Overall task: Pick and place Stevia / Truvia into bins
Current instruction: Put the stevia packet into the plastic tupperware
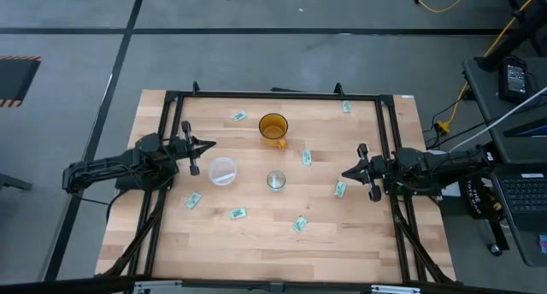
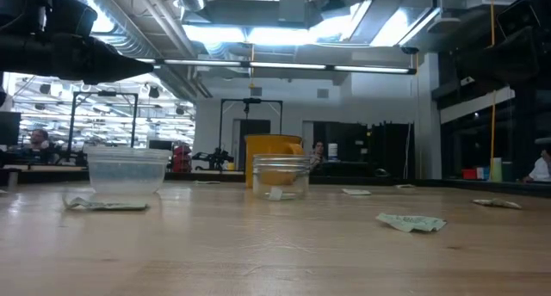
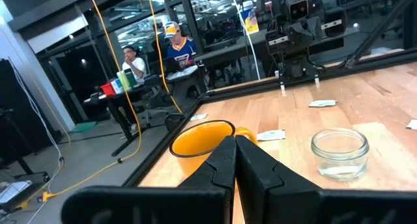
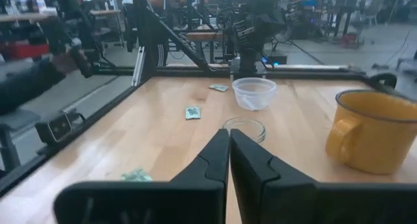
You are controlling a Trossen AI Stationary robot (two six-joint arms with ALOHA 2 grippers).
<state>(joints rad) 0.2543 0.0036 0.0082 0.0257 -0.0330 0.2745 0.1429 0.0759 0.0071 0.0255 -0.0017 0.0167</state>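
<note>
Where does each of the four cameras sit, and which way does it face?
High: above, facing down; both arms, left gripper, right gripper.
Low: table height, facing clear cup, small cup.
Left wrist: past shut jaws toward mug.
Right wrist: past shut jaws toward the small cup.
Shared: every view shows the mug.
</note>
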